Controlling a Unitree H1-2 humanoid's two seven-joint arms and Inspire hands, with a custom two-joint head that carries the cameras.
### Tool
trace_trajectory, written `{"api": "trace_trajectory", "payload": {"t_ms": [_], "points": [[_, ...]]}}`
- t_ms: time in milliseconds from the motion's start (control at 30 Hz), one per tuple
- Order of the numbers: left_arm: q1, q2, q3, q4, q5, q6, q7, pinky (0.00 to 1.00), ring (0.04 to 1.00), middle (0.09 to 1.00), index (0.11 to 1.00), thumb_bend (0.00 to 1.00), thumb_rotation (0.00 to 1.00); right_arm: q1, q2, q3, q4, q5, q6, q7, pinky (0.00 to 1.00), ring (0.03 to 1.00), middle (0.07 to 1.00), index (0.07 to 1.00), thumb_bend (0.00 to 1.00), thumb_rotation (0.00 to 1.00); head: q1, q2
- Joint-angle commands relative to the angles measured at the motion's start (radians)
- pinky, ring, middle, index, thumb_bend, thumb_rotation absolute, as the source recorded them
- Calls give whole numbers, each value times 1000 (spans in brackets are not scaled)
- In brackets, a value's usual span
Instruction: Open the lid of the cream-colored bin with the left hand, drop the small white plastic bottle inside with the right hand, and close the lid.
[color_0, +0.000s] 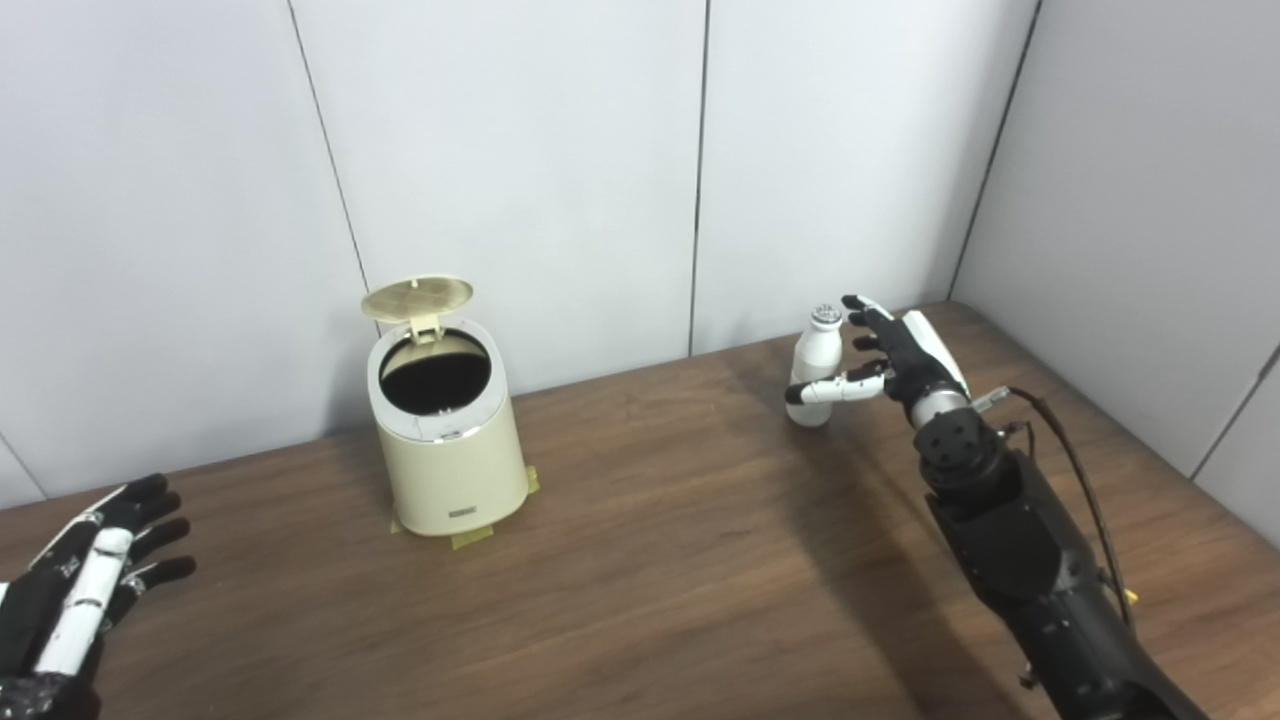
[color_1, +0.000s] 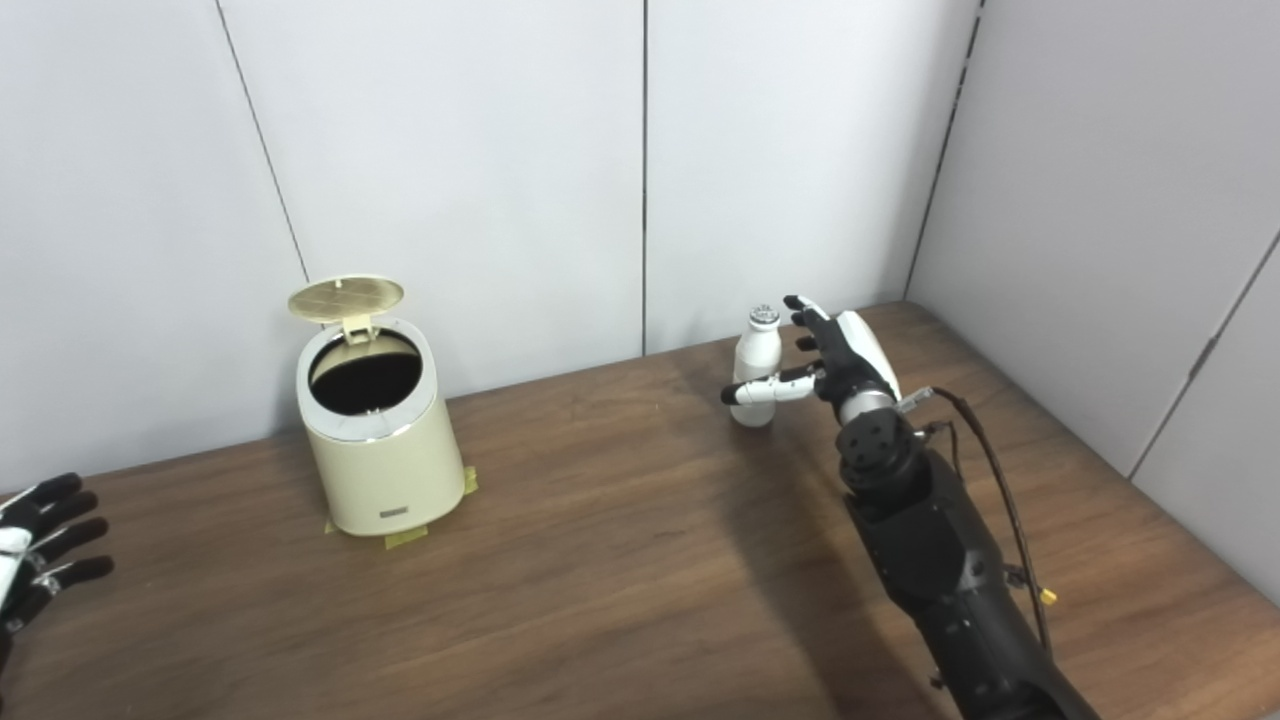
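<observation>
The cream-colored bin (color_0: 450, 460) stands on the table at left of centre, its round lid (color_0: 417, 297) tipped up and back, showing a dark inside. The small white plastic bottle (color_0: 817, 362) stands upright right of centre on the table. My right hand (color_0: 890, 360) is right beside it, fingers spread, thumb reaching across the bottle's front; the hand is open and has not closed on it. My left hand (color_0: 85, 585) hovers open near the table's front left corner, far from the bin.
The wooden table (color_0: 650, 560) is bounded by grey wall panels behind and on the right. Bits of tape (color_0: 470, 538) mark the bin's base. My right forearm (color_0: 1030, 560) with a cable stretches over the table's right side.
</observation>
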Motion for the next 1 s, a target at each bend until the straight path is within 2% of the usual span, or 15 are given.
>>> {"api": "trace_trajectory", "payload": {"t_ms": [0,333,467,833,967], "points": [[-31,21,7,-39,-2,-11,2,719,797,819,826,550,692,-60,-23,-2,-6,-21,-44,-31,715,832,903,900,951,215,0,2],[-34,28,2,-47,-9,-12,-11,721,803,823,826,585,684,-72,-23,6,42,-13,-99,-66,724,830,897,903,936,185,0,1],[-37,26,-1,-51,-11,0,-12,738,817,837,837,597,682,-73,-18,5,42,-13,-92,-77,707,815,889,896,934,184,1,4],[-39,38,-11,-59,-7,6,-20,765,833,854,857,552,695,-72,12,-9,38,3,-98,-96,764,844,873,883,894,127,1,17],[-37,50,-21,-63,9,3,-21,765,830,850,847,533,725,-77,19,1,56,-9,-113,-112,727,808,835,868,872,92,-2,20]]}}
